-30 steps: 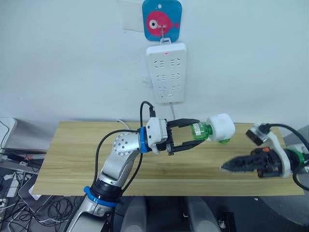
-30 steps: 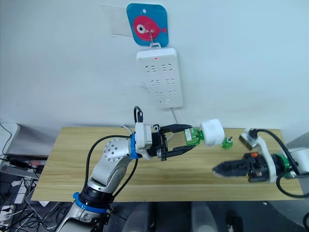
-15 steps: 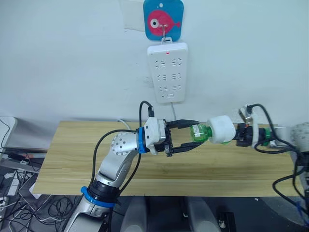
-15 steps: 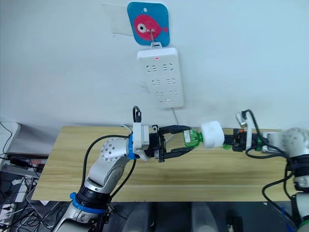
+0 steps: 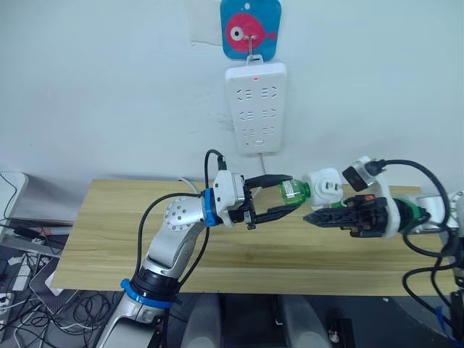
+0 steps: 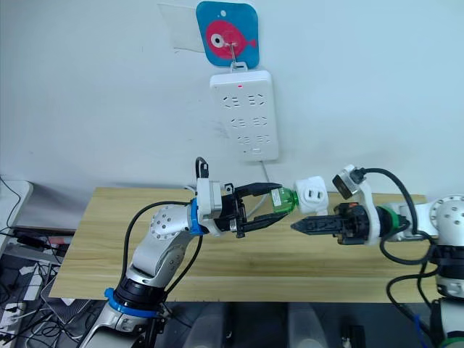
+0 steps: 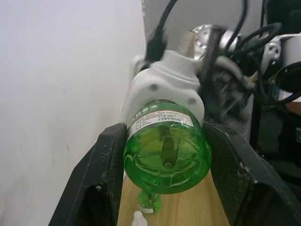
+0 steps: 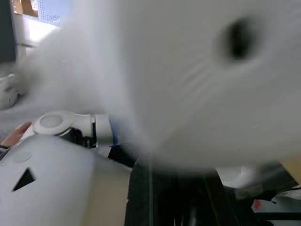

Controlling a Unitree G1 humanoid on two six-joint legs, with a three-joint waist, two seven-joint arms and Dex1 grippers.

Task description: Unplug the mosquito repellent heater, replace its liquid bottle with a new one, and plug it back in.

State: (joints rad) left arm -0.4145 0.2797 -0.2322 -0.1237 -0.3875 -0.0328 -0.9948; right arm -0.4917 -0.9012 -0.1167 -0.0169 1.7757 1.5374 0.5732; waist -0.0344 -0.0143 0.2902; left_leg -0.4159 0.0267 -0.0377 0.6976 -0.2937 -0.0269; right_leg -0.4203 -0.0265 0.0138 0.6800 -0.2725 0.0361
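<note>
The white mosquito repellent heater (image 5: 324,186) hangs in the air above the wooden table, its pronged face turned toward me. Its liquid bottle (image 7: 167,155), translucent green with a wick inside, is screwed into the heater. My left gripper (image 5: 288,194) is shut on that bottle, one black finger (image 7: 108,174) on each side. My right gripper (image 5: 309,217) is shut to a point just under the heater, with nothing between its fingers. Below the held bottle, a second small green bottle (image 7: 149,201) stands on the table with a white piece (image 7: 137,217) beside it.
A long white power strip (image 5: 255,109) hangs on the wall under a blue fish hook (image 5: 250,27), its red light on and its cord running down onto the table (image 5: 109,239). Black cables loop off both arms.
My right gripper moved back from high over the table's right side to behind the heater, then came forward to sit just under it. The heater has turned, showing its pronged face.
</note>
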